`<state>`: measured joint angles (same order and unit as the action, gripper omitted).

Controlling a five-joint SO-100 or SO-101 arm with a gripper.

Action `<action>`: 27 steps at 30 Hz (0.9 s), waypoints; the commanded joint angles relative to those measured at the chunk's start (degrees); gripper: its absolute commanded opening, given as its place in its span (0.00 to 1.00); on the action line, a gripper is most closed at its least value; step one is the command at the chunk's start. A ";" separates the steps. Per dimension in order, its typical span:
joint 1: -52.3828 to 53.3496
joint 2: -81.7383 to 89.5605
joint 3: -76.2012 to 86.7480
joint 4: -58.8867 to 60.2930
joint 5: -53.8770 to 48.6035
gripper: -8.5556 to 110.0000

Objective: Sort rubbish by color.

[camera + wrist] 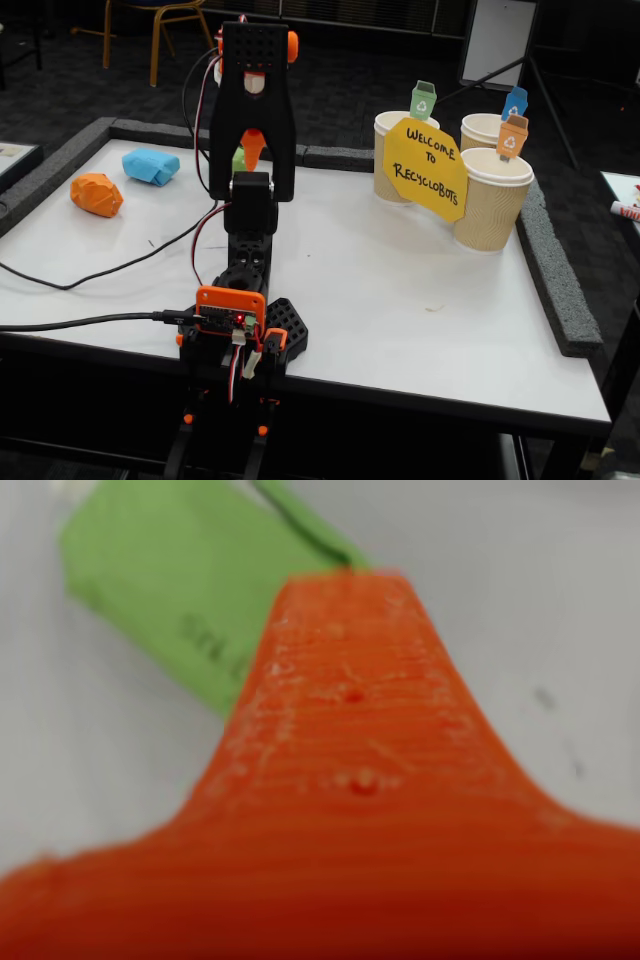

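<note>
Orange lump (97, 194), blue lump (151, 165), green lump (180, 590) on table.

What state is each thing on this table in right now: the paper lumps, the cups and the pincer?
Orange lump: lying loose on the table, untouched.
Blue lump: lying loose beside it, untouched.
Green lump: on the table at the pincer's tip, not visibly held.
Pincer: lowered at the green lump; open or shut cannot be told.
Paper cups: three, upright, contents hidden.
Yellow sign: propped against the cups.
</note>
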<state>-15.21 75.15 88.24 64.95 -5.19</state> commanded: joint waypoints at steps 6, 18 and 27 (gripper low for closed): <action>-3.78 -6.68 -16.79 2.02 0.18 0.31; -2.99 -17.05 -25.84 -0.62 0.18 0.29; -1.49 -19.16 -27.77 -3.96 0.18 0.11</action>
<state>-18.02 53.79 66.80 62.23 -5.10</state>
